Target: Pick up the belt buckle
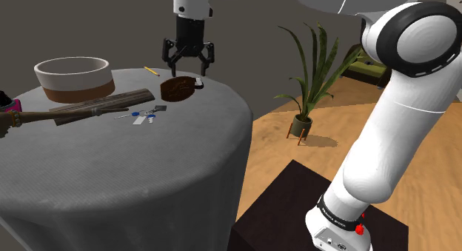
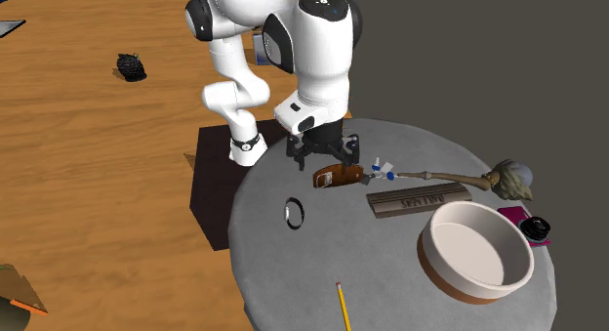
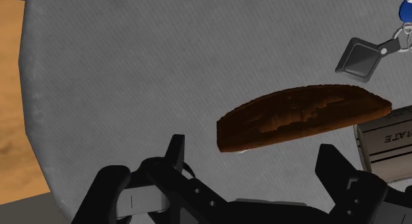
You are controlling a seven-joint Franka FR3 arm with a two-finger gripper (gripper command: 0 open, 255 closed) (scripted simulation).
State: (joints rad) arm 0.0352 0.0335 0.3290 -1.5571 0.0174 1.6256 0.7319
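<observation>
You get the arm (image 1: 400, 101) only in part in the shoulder view: its upper links run out at the top edge. The stand (image 1: 281, 205) is cut by the bottom edge there, and the round surface (image 1: 133, 175) with its grey cloth is cut at the left edge. Just beside the bowl (image 2: 429, 264) lies a pink thing (image 2: 511, 216) with a black piece on it, and I cannot tell what this is. The duster (image 2: 507, 178) shows its whole head in the second exterior view, but in the shoulder view you see mostly its wooden handle. The dark plaque (image 2: 420, 199) carries raised letters that you cannot read fully.

The arm reaches from the stand over the edge of the surface nearest to it, with the wrist pointing straight down. The tool (image 1: 189, 68) hangs above the belt buckle (image 1: 178, 88), its two fingers standing apart and touching nothing. The belt buckle is a brown oval with a carved face. It lies on the cloth near the plaque and the keys (image 2: 383, 169). In the wrist view it lies ahead of the fingers. A small ring (image 2: 294, 213) lies close by, and in the wrist view you can make out just a thin arc of it by one finger.
</observation>
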